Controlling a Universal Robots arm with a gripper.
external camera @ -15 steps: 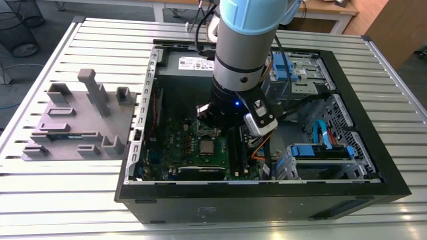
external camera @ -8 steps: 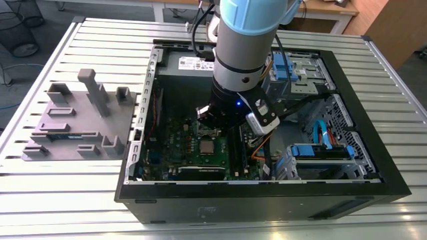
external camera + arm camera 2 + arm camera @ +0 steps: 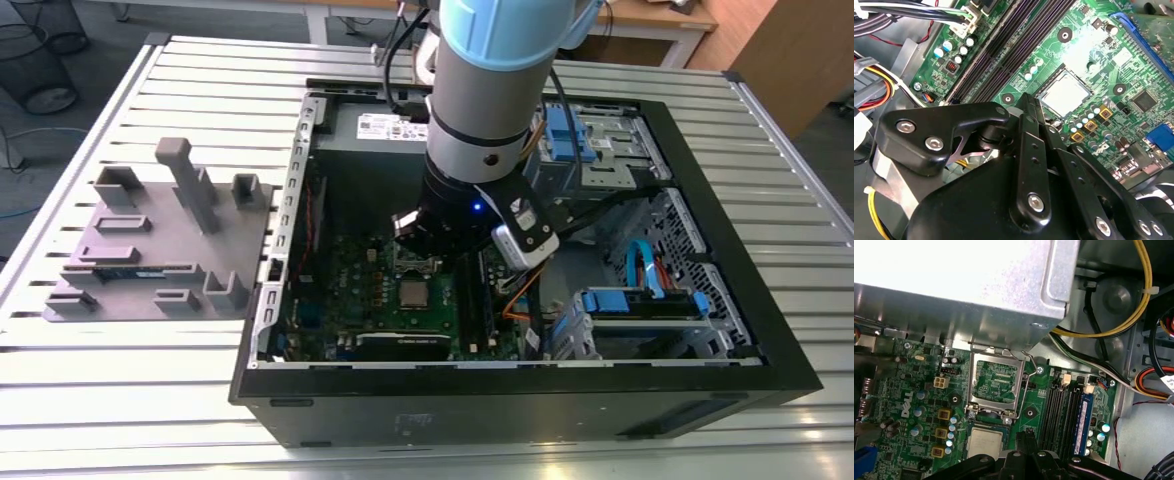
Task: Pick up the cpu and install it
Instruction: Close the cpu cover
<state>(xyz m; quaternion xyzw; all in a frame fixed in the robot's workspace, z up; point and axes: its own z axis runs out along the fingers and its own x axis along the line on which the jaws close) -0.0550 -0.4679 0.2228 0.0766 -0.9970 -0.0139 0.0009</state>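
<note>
Black sheet metal formed the open computer case, which lay on its side on a ribbed aluminium table. Inside it a glossy green motherboard spread beneath the pincer, with a plain silver power-supply box beyond the fingertips and a bundle of yellow and black cables curling off to one side. Blue plastic drive brackets filled the bay well away from the pincer, on the exterior view's right.

The pincer's black, bolted fingers seemed pressed together at the tips, with nothing between them. The cpu, a flat square with a dull silver top, lay level in its socket on the board just beside those tips, not touching them. On the cpu's side toward the arm, the thin bright socket frame was swung open, with its wire lever alongside. Long dark memory slots ran close by the fingertips on the other side.

Outside the case, well apart from the pincer, a matte grey fixture plate with blocky upright posts rested on the table and held a narrow dark memory stick.
</note>
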